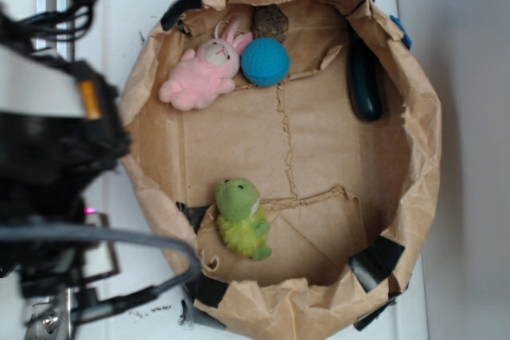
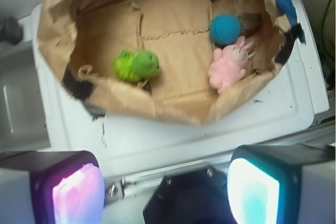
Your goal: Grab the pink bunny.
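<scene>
The pink bunny (image 1: 203,73) lies on its side at the back left of the floor of a cut-down brown paper bag (image 1: 422,141), its ears touching a teal ball (image 1: 264,61). From the wrist camera the bunny (image 2: 228,66) sits at the right, far ahead of my gripper (image 2: 165,192). The gripper is open: its two lit pads, pink (image 2: 76,195) and teal (image 2: 254,195), stand wide apart with nothing between them. It hovers outside the bag, over the white surface. In the exterior view my black arm (image 1: 56,149) fills the left edge, well clear of the bunny.
A green plush toy (image 1: 241,219) sits at the front of the bag floor. A dark oblong object (image 1: 364,77) leans on the right wall, and a brown lump (image 1: 271,20) sits behind the ball. The crumpled bag walls (image 2: 58,24) rise around everything.
</scene>
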You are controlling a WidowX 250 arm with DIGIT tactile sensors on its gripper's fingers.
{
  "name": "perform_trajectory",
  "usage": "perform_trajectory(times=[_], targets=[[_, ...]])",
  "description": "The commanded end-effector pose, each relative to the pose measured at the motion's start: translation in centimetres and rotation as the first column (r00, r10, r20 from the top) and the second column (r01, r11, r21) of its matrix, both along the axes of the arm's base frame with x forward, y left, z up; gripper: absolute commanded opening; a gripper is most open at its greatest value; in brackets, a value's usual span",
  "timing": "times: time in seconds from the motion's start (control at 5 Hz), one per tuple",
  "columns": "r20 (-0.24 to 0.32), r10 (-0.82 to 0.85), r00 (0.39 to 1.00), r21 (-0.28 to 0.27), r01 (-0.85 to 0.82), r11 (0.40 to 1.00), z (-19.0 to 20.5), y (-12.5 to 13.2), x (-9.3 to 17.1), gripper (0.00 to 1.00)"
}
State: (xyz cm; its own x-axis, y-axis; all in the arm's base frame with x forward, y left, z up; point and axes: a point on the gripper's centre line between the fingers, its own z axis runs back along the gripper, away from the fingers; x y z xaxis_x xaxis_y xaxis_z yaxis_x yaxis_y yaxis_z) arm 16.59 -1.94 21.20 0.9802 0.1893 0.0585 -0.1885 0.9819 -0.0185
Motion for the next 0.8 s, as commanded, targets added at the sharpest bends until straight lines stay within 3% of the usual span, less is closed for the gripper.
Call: perform_trajectory(times=[0.0,0.2,0.6], targets=[[0.027,-0.016,1.000,-0.009,0.017,1.000,-0.7,0.9,3.8,1.00],[0.054,-0.033,0.998,-0.012,0.034,0.999,-1.0,1.2,5.0,1.00],[0.083,0.177,0.981,0.032,-0.180,0.983,-4.9,2.6,4.1,1.00]])
